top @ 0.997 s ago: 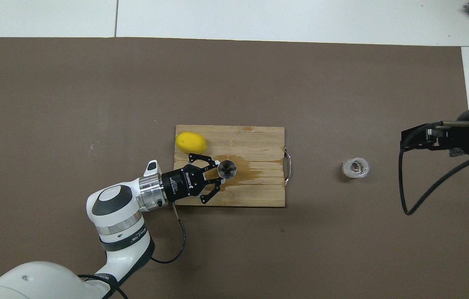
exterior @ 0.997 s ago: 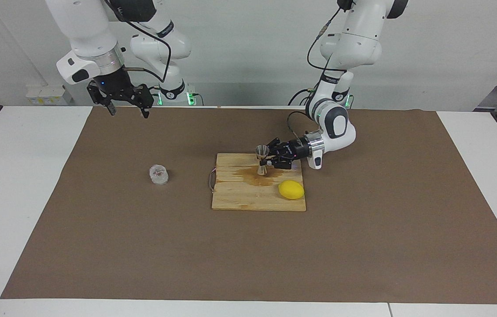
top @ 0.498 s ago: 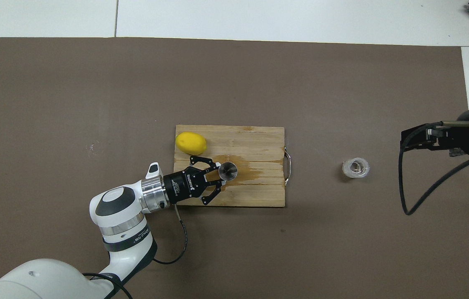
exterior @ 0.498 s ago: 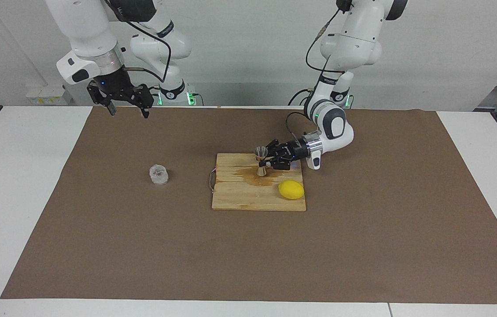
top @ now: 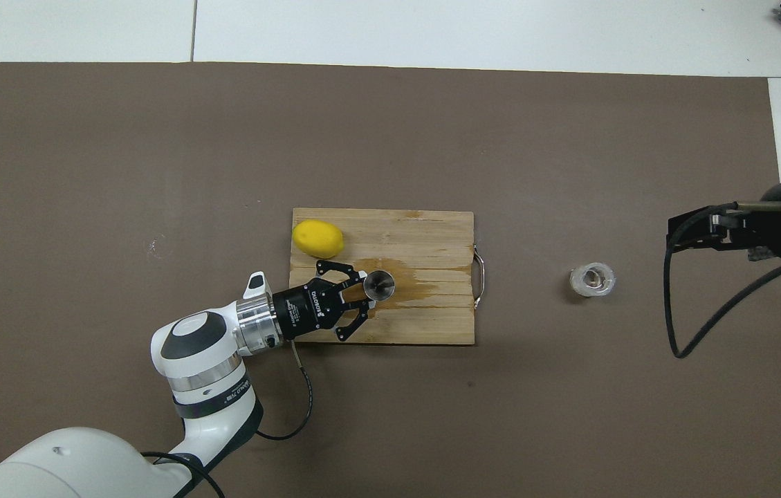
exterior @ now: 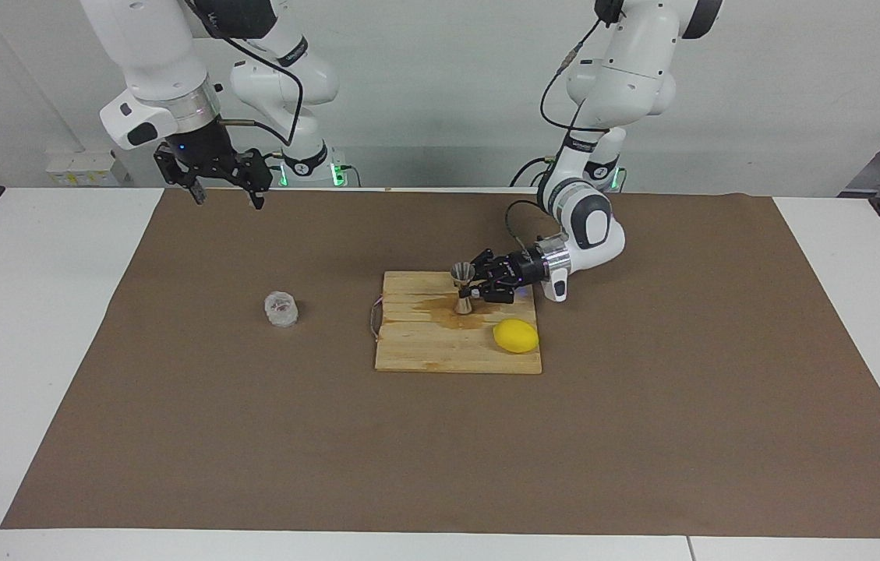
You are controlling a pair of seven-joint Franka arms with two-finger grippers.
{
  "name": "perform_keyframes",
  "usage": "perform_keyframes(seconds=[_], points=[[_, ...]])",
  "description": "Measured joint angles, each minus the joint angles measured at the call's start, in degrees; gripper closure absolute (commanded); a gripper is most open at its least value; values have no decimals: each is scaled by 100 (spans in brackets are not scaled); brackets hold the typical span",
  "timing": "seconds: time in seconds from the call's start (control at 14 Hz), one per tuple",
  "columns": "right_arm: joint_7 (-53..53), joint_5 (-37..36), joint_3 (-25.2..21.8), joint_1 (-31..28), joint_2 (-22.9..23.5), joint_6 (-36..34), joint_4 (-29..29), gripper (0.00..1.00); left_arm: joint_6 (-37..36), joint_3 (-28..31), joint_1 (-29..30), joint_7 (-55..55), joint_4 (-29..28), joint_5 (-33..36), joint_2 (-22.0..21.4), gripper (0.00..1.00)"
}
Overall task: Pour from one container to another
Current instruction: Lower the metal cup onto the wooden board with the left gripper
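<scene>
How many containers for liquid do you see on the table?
2. The metal jigger stands on the wooden board, gripped by the left pincer. The glass cup sits on the brown mat toward the right arm's end. Nothing seems hidden.

A cutting board (exterior: pixel 440 351) is lying mid-table on a mat (exterior: pixel 642 436). A jigger (exterior: pixel 463 287) is standing upright over the middle of the board, its waist sitting between the left gripper's (exterior: pixel 475 291) fingertips. A lemon (exterior: pixel 516 336) is resting on the board, farther from the robots, toward the left arm's end. A glass cup (exterior: pixel 281 308) is sitting on the mat, well apart, toward the right arm's end. The right gripper (exterior: pixel 225 195) is hanging over the mat's edge.
</scene>
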Motion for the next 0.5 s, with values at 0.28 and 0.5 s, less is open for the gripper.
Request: perform_keyframes(seconds=[0.28, 0.5], points=[[0, 0, 0, 0, 0, 0, 0, 0, 0, 0, -1, 3, 0, -4, 34, 82], [0, 0, 0, 0, 0, 0, 0, 0, 0, 0, -1, 25, 0, -5, 40, 75]])
